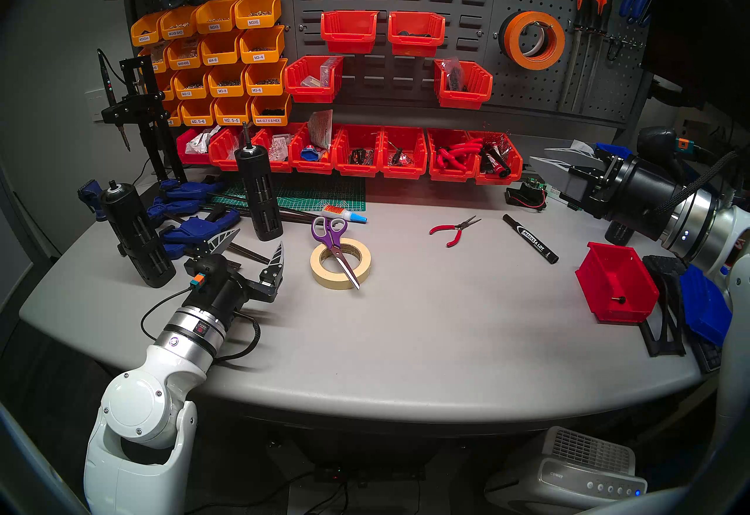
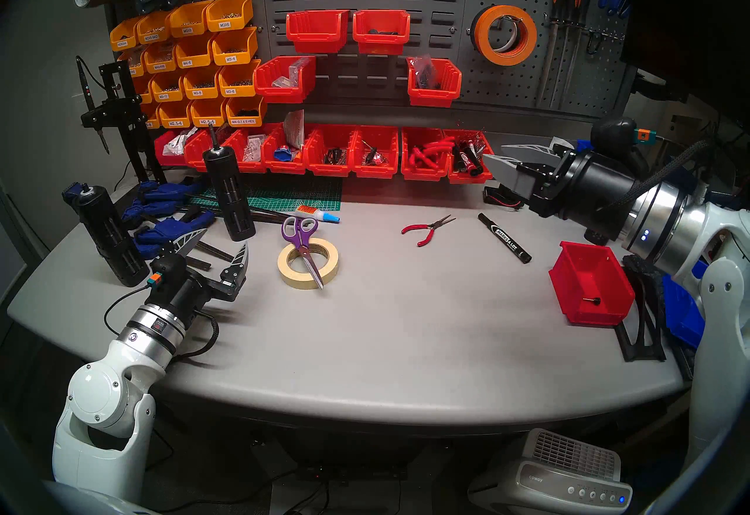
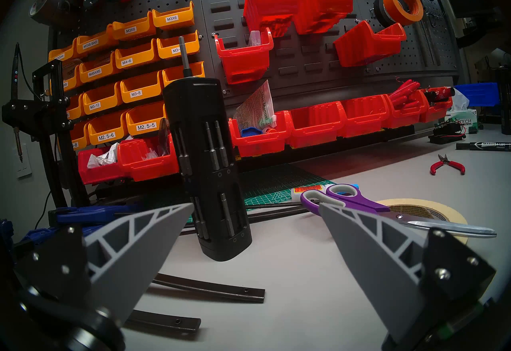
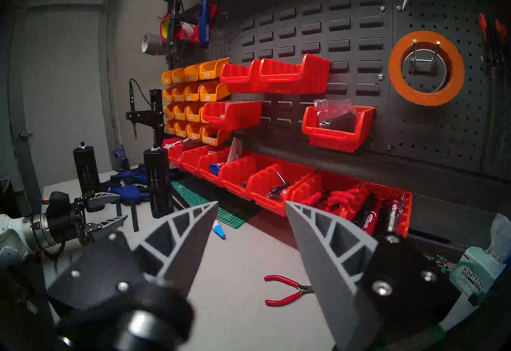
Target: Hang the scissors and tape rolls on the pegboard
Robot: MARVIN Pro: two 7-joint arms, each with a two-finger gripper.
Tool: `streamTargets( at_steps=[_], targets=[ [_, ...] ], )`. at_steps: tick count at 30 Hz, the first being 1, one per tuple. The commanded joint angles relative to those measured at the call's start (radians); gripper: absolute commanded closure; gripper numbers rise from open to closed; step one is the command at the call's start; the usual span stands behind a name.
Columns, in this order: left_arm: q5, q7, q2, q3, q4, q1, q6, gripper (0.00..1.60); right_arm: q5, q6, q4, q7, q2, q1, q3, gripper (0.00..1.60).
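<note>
Scissors [image 1: 335, 248] with purple handles lie at centre frame in the head view, their blades resting across the beige masking tape roll [image 1: 340, 264], which lies flat on the grey table [image 1: 406, 331]. At upper right, the orange tape roll [image 1: 533, 40] hangs on a metal hook of the pegboard [image 1: 539, 88], with the black roll [image 1: 504, 35] just behind it on the same hook.

At lower left, the left gripper [image 1: 253, 248] hovers low over the table with its jaws spread wide and nothing between them, pointing toward the scissors but apart from them. At right of frame, the right gripper [image 1: 546, 163] is raised above the table, jaws partly parted and empty, touching nothing.

Only the left wrist view shows the scissors' grey-lined handles [image 3: 340, 198] just beyond the right fingertip and a black bit holder [image 3: 210, 176] standing between the 2 fingers' lines. The right wrist view shows the hook's 2 prongs [image 4: 425, 51] through the orange roll, and the pliers [image 4: 287, 289] below.
</note>
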Motion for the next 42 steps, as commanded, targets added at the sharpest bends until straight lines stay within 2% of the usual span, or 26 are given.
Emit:
streamTargets(
  at_steps=[1,11,15,19,20,22,23,42],
  targets=[
    [0.000,-0.001,0.000,0.002,-0.014,-0.001,-0.006,0.00,-0.052,-0.102,-0.010,0.036,0.020,0.004,-0.070,0.55],
    [0.000,-0.001,0.000,0.002,-0.014,-0.001,-0.006,0.00,-0.119,-0.168,-0.010,0.034,0.026,0.024,-0.162,0.50],
    [0.000,-0.001,0.000,0.002,-0.014,-0.001,-0.006,0.00,-0.140,-0.172,-0.010,0.022,0.016,0.023,-0.169,0.47],
    [0.000,-0.001,0.000,0.002,-0.014,-0.001,-0.006,0.00,-0.138,-0.153,-0.010,0.029,0.007,0.004,-0.144,0.42],
    [0.000,-0.001,0.000,0.002,-0.014,-0.001,-0.006,0.00,-0.132,-0.144,-0.010,0.027,0.000,-0.002,-0.137,0.40],
    [0.000,-0.001,0.000,0.002,-0.014,-0.001,-0.006,0.00,-0.118,-0.129,-0.010,0.030,-0.012,-0.007,-0.126,0.18],
    [0.000,-0.001,0.000,0.002,-0.014,-0.001,-0.006,0.00,-0.113,-0.126,-0.010,0.034,-0.014,-0.008,-0.120,0.00],
    [0.000,-0.001,0.000,0.002,-0.014,-0.001,-0.006,0.00,-0.105,-0.104,-0.010,0.051,-0.023,-0.004,-0.105,0.00]
  ],
)
